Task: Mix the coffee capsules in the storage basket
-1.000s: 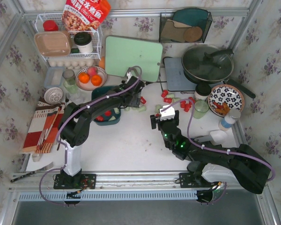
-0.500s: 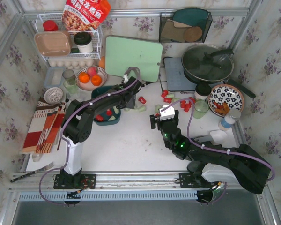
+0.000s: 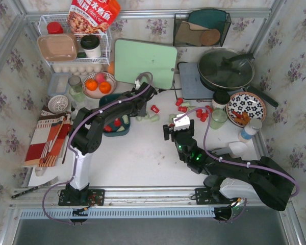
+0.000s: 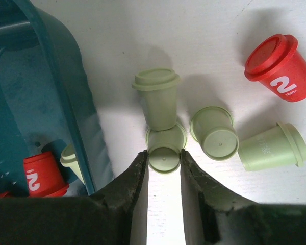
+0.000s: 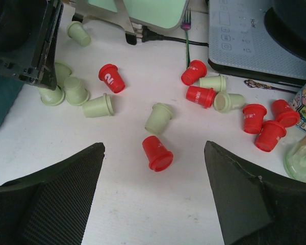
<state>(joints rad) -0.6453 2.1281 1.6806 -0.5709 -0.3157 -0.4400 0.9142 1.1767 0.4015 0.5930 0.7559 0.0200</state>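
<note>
Okay, your left gripper (image 4: pixel 163 154) pinches 1 pale green capsule (image 4: pixel 163 147) on the table (image 4: pixel 143 30) just beside the storage basket (image 4: pixel 76 112), right gripper (image 5: pixel 154 148) spread empty; likely light, slick, crushable, so squeeze the sidewall gently.

Left fingers (image 4: pixel 135 176) narrow, perhaps gripping; right fingers (image 5: pixel 56 196) wide.

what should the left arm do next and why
Probably lift straight up: the left gripper has its fingers against both sides of a pale green capsule on the table, right beside the storage basket where it likely belongs.
</note>
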